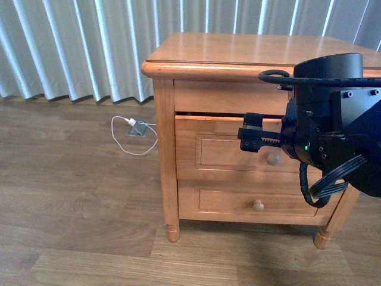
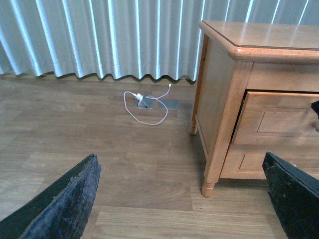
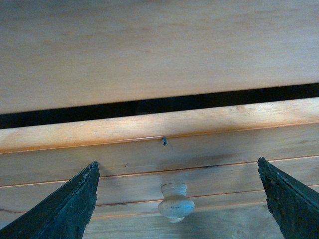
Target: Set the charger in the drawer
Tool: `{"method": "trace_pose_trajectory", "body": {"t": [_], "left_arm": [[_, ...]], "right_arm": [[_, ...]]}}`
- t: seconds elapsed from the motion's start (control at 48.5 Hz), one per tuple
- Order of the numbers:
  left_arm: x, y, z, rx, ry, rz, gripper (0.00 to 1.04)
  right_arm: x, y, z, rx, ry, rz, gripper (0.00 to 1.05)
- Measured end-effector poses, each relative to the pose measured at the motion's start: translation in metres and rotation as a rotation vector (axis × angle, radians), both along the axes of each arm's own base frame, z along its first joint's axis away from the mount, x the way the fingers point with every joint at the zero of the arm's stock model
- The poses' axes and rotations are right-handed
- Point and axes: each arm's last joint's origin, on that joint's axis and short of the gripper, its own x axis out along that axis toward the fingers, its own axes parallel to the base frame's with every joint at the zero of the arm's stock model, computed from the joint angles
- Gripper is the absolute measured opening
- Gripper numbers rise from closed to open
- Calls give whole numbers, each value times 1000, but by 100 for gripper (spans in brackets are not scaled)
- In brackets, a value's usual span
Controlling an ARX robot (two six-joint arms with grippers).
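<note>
Poised wide open, right gripper (image 3: 174, 199) straddling round knob (image 3: 175, 201) of slightly ajar drawer (image 1: 238, 152); left gripper (image 2: 182, 199) likewise spread, far off.

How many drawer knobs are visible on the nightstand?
2: the upper knob on the slightly open drawer, beside the right gripper; the lower knob on the drawer beneath.

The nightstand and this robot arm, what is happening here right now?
The right gripper is open in front of the drawer, the upper one of the nightstand, and its fingers flank the round knob without touching it. The drawer stands slightly pulled out, with a dark gap above its front. The left gripper is open over the floor and holds nothing. No charger with a black cable is visible.
</note>
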Motion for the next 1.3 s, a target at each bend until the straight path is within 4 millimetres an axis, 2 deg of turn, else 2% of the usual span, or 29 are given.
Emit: {"method": "trace_pose_trajectory", "body": {"t": [0.454,1.053,1.197,1.3], "left_arm": [[0,0,0,0,0,0,99],[0,0,0,0,0,0,99],[0,0,0,0,0,0,99],[0,0,0,0,0,0,99]], "right_arm": [[13,3,-10,7,-34,-34,96],[21,3,-9,7,-46,-32,96],[15,-1,-6,17,-39,-11,96],[-1,-7,4,11,-65,14,96]]}}
